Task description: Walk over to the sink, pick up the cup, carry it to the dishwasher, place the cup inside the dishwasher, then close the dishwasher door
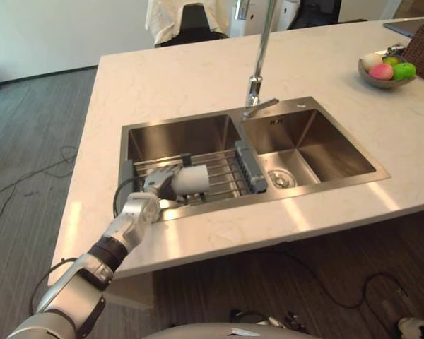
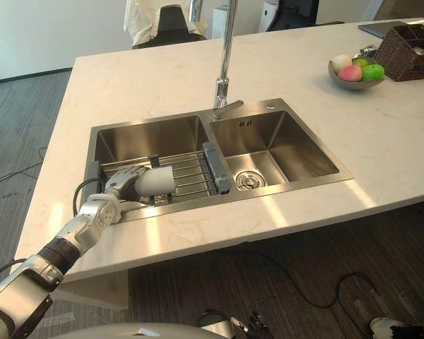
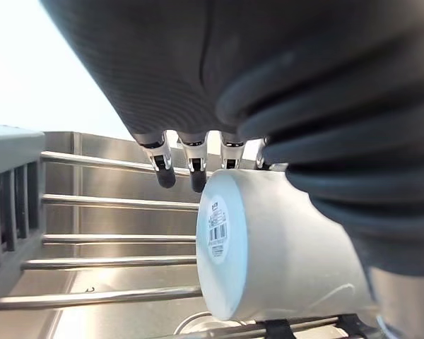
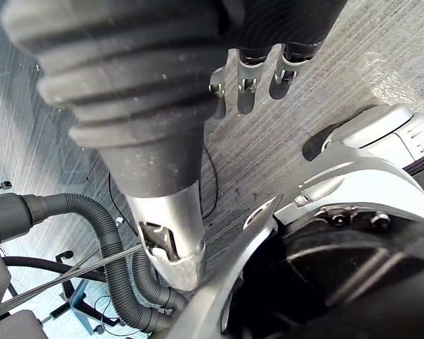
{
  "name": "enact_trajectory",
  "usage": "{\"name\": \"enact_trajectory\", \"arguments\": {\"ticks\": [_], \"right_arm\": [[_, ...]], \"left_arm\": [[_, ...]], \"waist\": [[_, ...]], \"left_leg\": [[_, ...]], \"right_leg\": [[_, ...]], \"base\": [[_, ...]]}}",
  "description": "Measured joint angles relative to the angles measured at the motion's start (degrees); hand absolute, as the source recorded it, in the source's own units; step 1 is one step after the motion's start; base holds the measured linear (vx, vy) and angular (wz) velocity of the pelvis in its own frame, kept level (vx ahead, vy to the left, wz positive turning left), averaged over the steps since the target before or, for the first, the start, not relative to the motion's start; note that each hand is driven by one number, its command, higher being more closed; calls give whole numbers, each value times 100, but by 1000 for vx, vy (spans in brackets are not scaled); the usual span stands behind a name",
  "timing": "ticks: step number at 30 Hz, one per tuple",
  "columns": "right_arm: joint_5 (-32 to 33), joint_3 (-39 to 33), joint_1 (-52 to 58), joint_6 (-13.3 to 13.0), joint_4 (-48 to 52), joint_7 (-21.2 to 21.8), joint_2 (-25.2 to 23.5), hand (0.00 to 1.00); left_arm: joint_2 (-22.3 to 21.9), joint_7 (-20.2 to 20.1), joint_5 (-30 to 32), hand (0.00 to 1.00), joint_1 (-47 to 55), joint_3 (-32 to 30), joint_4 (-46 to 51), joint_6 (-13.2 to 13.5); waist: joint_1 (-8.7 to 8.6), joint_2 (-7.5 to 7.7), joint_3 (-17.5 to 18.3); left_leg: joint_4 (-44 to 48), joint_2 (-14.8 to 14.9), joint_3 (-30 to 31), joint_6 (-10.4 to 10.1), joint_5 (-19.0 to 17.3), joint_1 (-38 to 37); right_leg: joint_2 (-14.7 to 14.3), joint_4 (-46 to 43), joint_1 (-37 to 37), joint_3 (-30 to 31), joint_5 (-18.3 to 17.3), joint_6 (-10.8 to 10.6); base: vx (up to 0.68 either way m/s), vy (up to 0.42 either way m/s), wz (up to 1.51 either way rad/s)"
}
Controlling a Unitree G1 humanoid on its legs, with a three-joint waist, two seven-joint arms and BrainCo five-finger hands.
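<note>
Fingers (image 3: 164, 169) of my left hand (image 1: 145, 205) lie nearly straight over the white ceramic cup (image 1: 192, 180), sideways on the wire rack (image 1: 222, 166) in the steel double sink (image 1: 311, 127), seven o'clock from the tall chrome tap (image 1: 258, 78). Unclamped, it could roll away.

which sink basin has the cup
The left basin, with the wire rack: the white cup lies on it at the left hand. The right basin has neither.
</note>
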State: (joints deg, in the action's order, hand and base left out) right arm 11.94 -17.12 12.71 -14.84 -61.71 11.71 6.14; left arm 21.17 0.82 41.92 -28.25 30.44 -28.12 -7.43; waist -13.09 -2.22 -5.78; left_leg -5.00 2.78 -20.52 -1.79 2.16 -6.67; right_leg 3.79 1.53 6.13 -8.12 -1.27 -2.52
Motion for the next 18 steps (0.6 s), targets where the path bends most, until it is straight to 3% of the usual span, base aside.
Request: {"name": "enact_trajectory", "arguments": {"ticks": [18], "right_arm": [[128,-3,18,-4,-3,-50,-20,0]], "left_arm": [[40,191,122,0,52,7,48,387]], "waist": [[-52,-27,22]], "left_leg": [[0,-20,-151,-3,-96,-7]], "right_leg": [[-7,52,-37,156,19,-27]], "base": [[11,-2,-4]]}}
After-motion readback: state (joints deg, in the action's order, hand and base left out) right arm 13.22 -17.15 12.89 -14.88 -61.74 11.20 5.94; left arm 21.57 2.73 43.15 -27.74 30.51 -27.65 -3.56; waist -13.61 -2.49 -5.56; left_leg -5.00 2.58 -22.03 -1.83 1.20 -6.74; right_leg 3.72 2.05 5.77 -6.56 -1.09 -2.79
